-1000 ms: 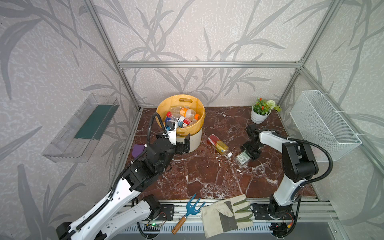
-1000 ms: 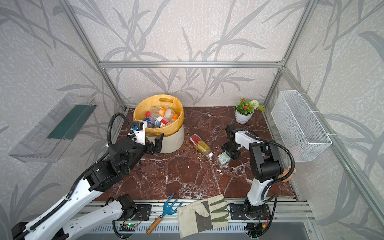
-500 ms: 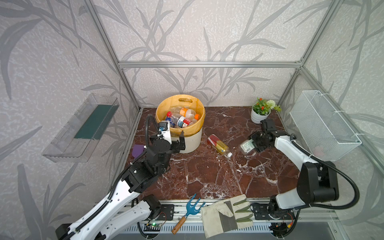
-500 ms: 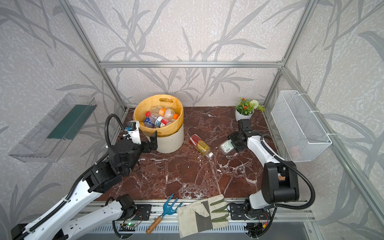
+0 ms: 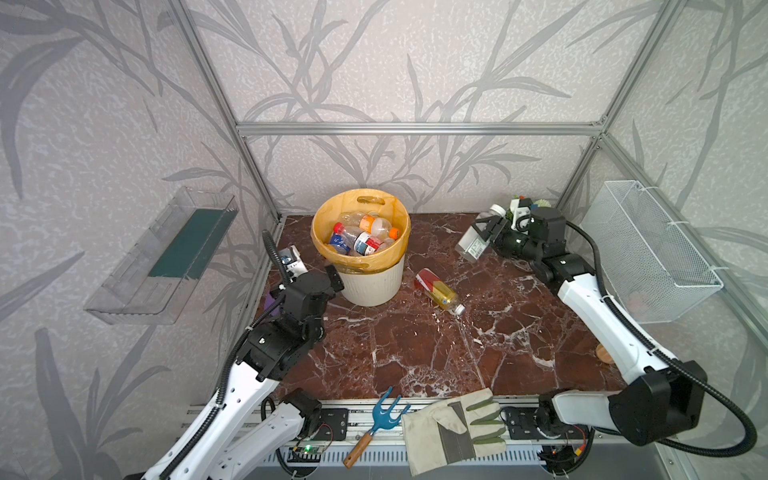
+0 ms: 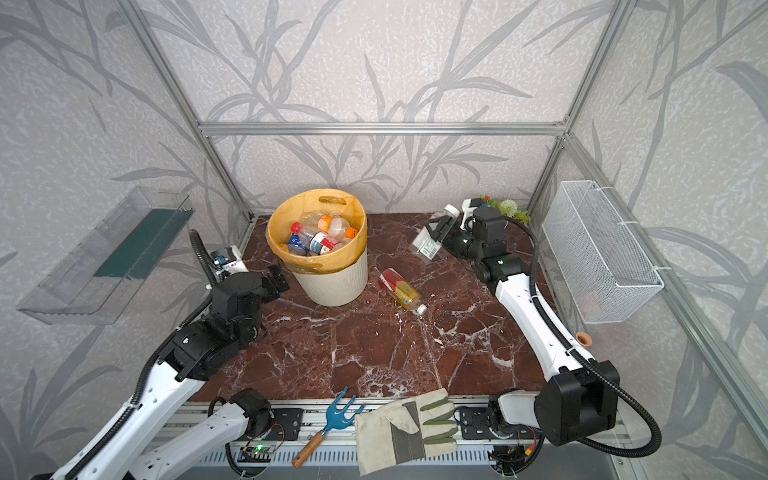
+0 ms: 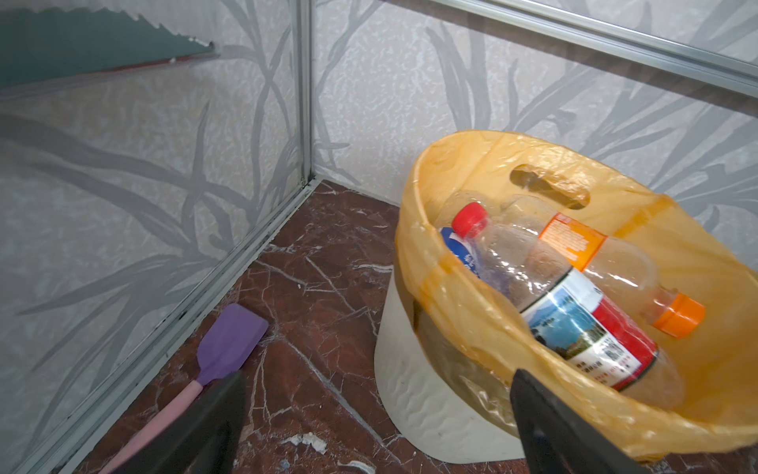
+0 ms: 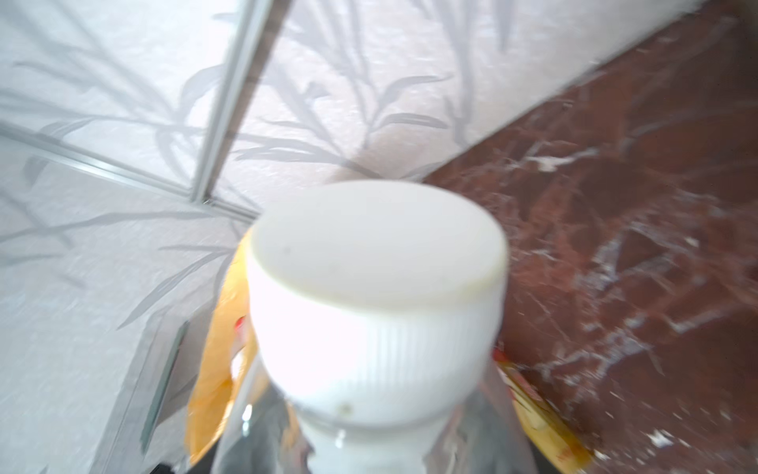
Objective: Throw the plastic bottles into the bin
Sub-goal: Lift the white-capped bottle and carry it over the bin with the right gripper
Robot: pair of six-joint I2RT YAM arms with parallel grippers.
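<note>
Right claw (image 5: 484, 233): mine, clamped on white-capped bottle (image 5: 471, 248), raised upper right, clear of table (image 5: 415, 353), presumably for carry to bin (image 5: 370, 286), upper centre.
Left claw (image 6: 276, 282): wide, empty, beside bin.
Outstanding: second bottle (image 5: 436, 289), lying mid-table.

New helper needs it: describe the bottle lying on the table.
Find the cream bin with the orange bag. Right of its base, one bottle lies on the marble table. It alone lies loose, labelled red and yellow, white cap toward the front.
</note>
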